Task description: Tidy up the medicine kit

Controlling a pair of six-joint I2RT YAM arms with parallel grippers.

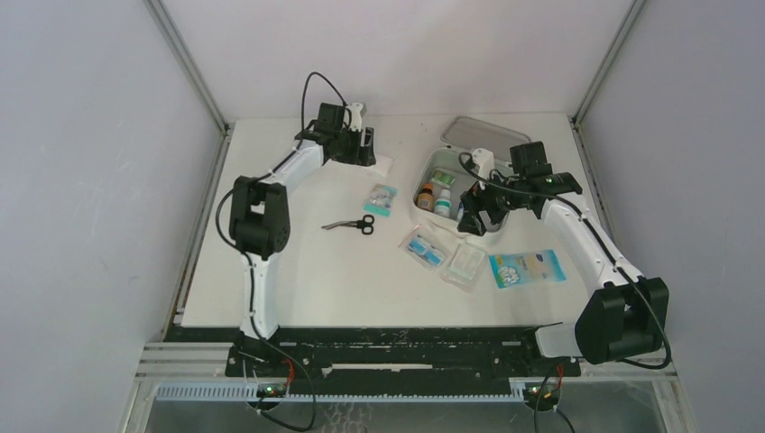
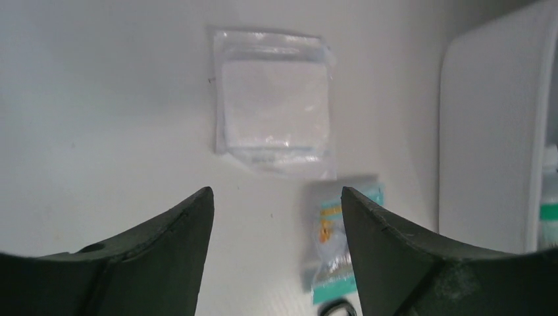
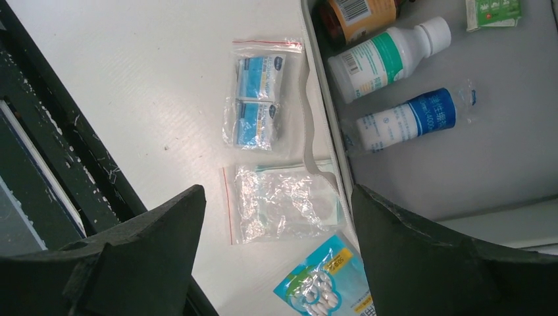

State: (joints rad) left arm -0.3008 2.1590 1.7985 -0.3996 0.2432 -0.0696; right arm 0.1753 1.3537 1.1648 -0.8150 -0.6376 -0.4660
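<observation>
One medicine kit [image 1: 483,133]. Three bottles: brown bottle [image 3: 358,16], green-labelled white bottle [image 3: 388,58], blue-labelled white bottle [image 3: 411,118]. One green-printed pack [image 3: 493,12]. One scissors [image 1: 352,224]. Five packets on tabletop [image 1: 298,271]: gauze packet [image 2: 273,99], teal packet [image 1: 381,200], blue-sachet bag [image 3: 260,99], clear bag [image 3: 283,201], cotton-swab pack [image 1: 528,268].

Bottles [image 3: 388,59] inside medicine kit [image 3: 474,171], bare floor beside

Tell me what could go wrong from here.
1. The gauze packet lies flat on the table; the open left tool may slide over it or pinch only film.
2. The clear packet lies against the medicine kit's rim; the right tool could snag the rim or shift the kit.
</observation>
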